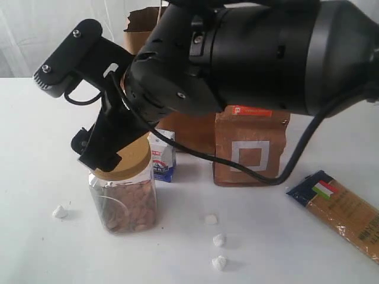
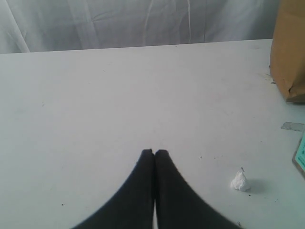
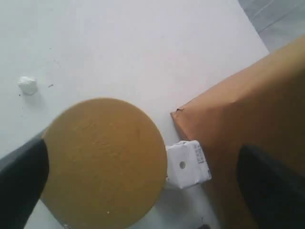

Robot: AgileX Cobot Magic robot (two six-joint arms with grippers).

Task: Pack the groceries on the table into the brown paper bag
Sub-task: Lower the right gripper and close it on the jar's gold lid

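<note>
My right gripper (image 3: 143, 160) is open above the gold-lidded nut jar (image 1: 124, 198). Its gold lid (image 3: 105, 162) lies between the spread fingers, and one finger (image 1: 98, 145) hangs beside the lid. The white-blue carton (image 1: 162, 155) stands just behind the jar, against the brown paper bag (image 3: 248, 114). The brown white-square pouch (image 1: 251, 148) stands upright to the right, and the pasta packet (image 1: 343, 210) lies flat further right. My left gripper (image 2: 153, 151) is shut and empty over bare table (image 2: 95, 105). The grain jar and the can are out of view.
Several white crumbs (image 1: 219, 239) lie on the table in front of the jar and pouch, and one more (image 1: 60, 211) lies left of the jar. The right arm's bulk (image 1: 266, 53) hides most of the bag. In the left wrist view the bag's wall (image 2: 288, 52) stands to one side.
</note>
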